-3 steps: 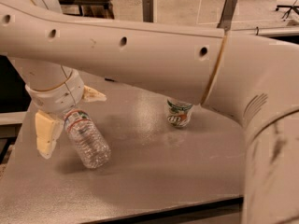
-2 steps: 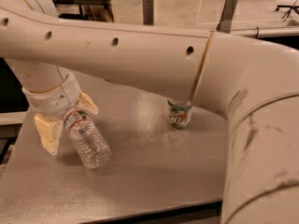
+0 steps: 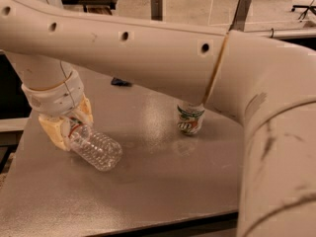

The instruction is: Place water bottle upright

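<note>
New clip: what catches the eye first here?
The big cream arm sweeps across the upper frame. At far left the gripper clamps the label end of the water bottle, tilted low over the grey table. A 7UP can stands upright mid-table, partly behind the arm.

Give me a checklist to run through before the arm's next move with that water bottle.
1. Grip: the gripper, at the table's left, is shut on the water bottle at its label end: ok.
2. Bottle upright: not ok; it is tilted, base pointing down and to the right.
3. Base resting on the table: cannot tell.
4. 7UP can out of the way: ok; it stands upright, well apart to the right.
5. Dark wrapper out of the way: ok; it lies farther back.
</note>
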